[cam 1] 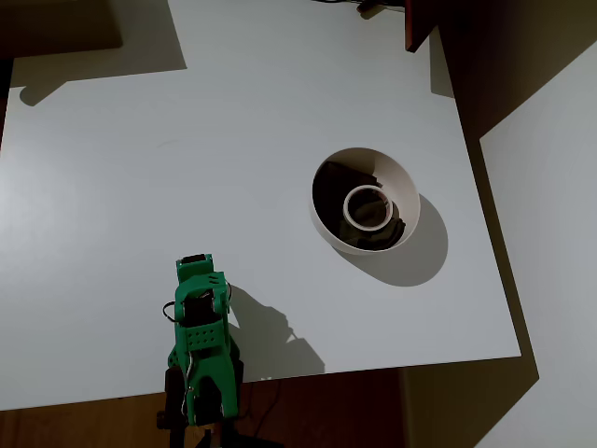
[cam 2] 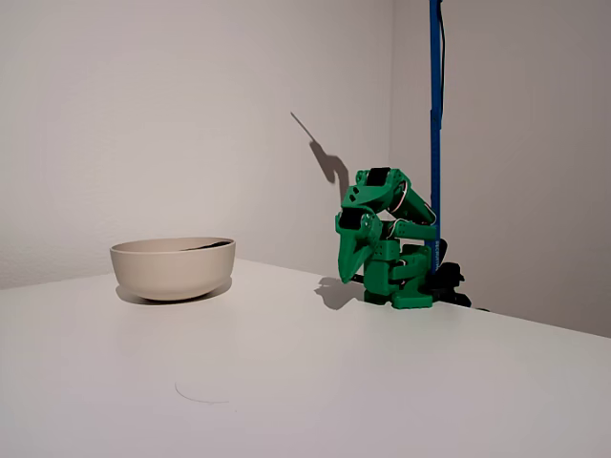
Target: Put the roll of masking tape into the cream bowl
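The roll of masking tape (cam 1: 347, 208), a small cream-white ring, lies flat inside the cream bowl (cam 1: 403, 189) on its dark bottom, seen in the overhead view. The bowl (cam 2: 172, 269) stands on the right half of the white table; in the fixed view its wall hides the tape. My green arm (cam 1: 201, 336) is folded up at the table's front edge, well to the left of the bowl. Its gripper (cam 2: 347, 275) points down close to the tabletop, its fingers together with nothing between them.
The white table (cam 1: 187, 168) is bare around the bowl. A blue pole (cam 2: 434, 114) rises behind the arm's base. A dark reddish edge (cam 1: 420, 23) stands at the table's far right corner. A second white surface (cam 1: 550, 233) lies to the right.
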Tool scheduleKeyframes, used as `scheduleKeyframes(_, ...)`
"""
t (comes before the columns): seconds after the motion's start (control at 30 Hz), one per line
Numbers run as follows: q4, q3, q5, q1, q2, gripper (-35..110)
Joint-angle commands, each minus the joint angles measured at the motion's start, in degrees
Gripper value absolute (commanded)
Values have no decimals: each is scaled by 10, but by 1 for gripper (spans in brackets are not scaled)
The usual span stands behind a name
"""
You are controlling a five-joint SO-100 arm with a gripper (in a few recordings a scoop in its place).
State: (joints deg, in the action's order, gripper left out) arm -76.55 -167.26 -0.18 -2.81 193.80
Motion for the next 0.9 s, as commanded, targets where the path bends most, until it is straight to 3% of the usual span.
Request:
scheduleKeyframes(0.0, 4, -4, 0, 13, 4, -8)
scheduleKeyframes(0.17, 5, -4, 3, 16, 4, -8)
scheduleKeyframes(0.33, 5, -4, 3, 18, 4, 4)
scheduleKeyframes(0.87, 5, -4, 3, 18, 4, -7)
